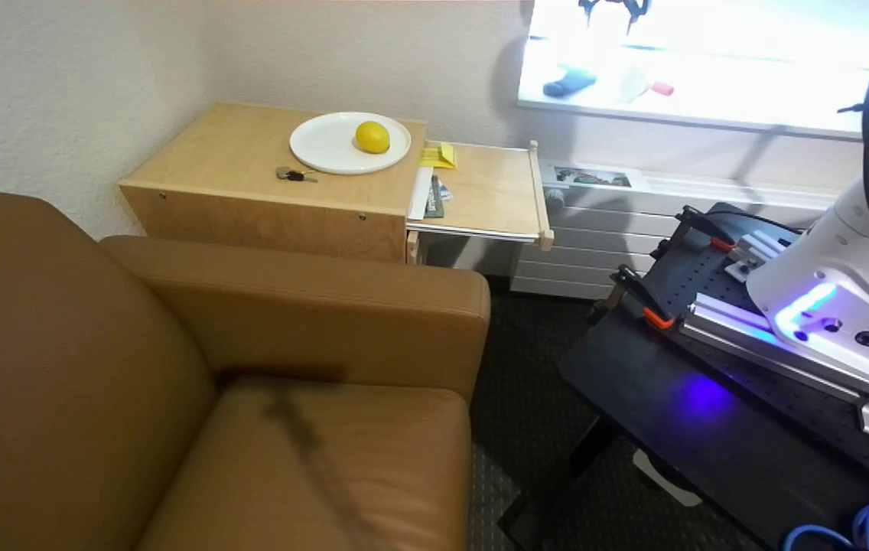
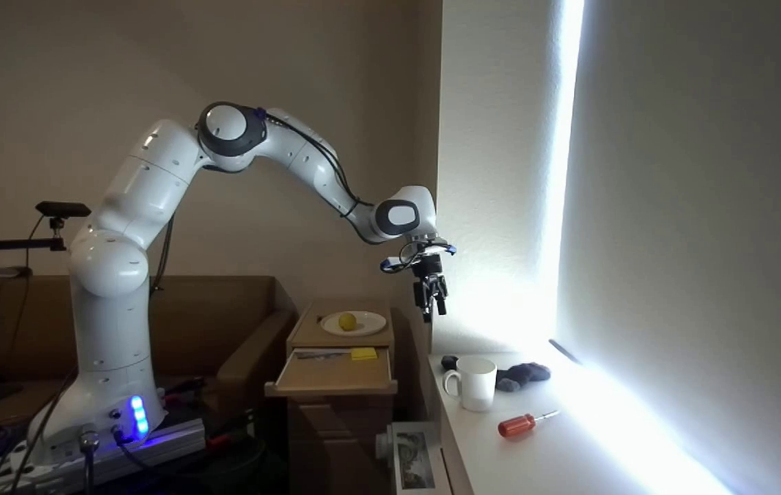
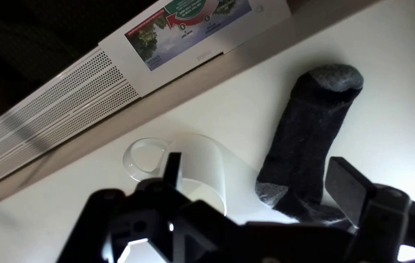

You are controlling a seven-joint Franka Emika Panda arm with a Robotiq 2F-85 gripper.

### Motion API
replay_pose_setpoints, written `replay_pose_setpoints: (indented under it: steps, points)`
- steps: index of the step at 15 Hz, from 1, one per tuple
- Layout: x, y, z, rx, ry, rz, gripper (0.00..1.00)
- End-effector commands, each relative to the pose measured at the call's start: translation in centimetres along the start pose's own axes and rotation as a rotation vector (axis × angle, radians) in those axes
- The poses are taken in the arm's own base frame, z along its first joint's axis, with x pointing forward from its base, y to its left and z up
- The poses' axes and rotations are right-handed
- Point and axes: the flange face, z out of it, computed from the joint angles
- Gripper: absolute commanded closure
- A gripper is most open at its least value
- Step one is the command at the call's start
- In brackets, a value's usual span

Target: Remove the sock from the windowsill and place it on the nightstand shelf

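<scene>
Sock (image 3: 300, 142) and white mug (image 3: 202, 157) share the windowsill (image 2: 521, 467), the sock lying dark and limp just beside the mug with a sliver of sill between them, and a red-handled screwdriver (image 2: 517, 426) resting near the mug. From where I stand the gripper (image 2: 434, 313) hangs higher than the mug, its fingers (image 3: 346, 191) spread well apart and holding only air. Lower than the mug and well away from it, the nightstand shelf (image 1: 492, 191) juts out with a yellow item (image 1: 442, 156) on it, and farther still from the mug sits a white plate (image 1: 320, 145).
</scene>
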Motion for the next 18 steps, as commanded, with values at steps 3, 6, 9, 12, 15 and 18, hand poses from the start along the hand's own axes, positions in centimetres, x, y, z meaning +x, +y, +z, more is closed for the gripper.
replay_pose_setpoints:
  steps: [3, 6, 9, 12, 15, 18]
  points:
    - [1.6, -2.7, 4.6, 0.063, -0.125, 0.271, 0.0]
    - [0.2, -5.4, 6.3, 0.106, -0.167, 0.309, 0.0]
    - [-0.6, -5.1, 6.2, 0.082, -0.153, 0.285, 0.0]
    - [-0.9, -5.6, 6.7, 0.107, -0.057, 0.288, 0.0]
    - [-0.2, -6.8, 8.4, 0.121, 0.014, 0.392, 0.0]
    - [-0.2, -7.6, 11.2, 0.097, 0.047, 0.462, 0.0]
